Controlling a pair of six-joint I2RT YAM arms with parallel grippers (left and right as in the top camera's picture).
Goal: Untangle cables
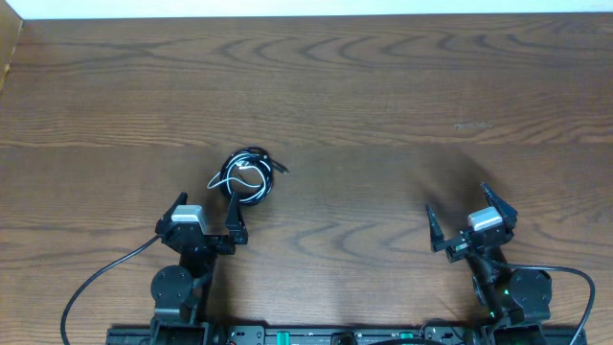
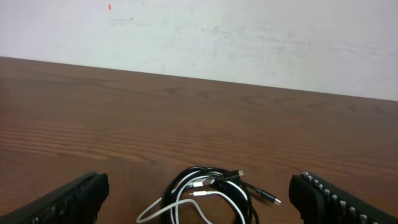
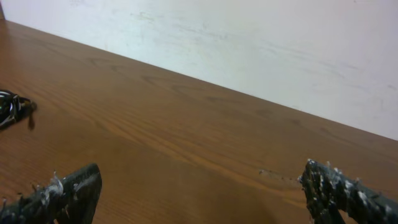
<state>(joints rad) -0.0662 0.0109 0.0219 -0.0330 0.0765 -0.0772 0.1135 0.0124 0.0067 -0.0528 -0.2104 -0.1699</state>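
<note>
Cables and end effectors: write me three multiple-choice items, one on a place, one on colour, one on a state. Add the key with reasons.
1. Where on the table do the cables lie?
A. close in front of the left end effector
B. at the far edge
C. in the right corner

2. What colours are the cables?
A. red and blue
B. all yellow
C. black and white

3. The right end effector is:
A. shut on a cord
B. open and empty
C. shut and empty

Key:
1 A, the left wrist view shows the bundle right before it.
2 C, the bundle is black loops with a white cord among them.
3 B, its jaws stand wide apart over bare wood.
</note>
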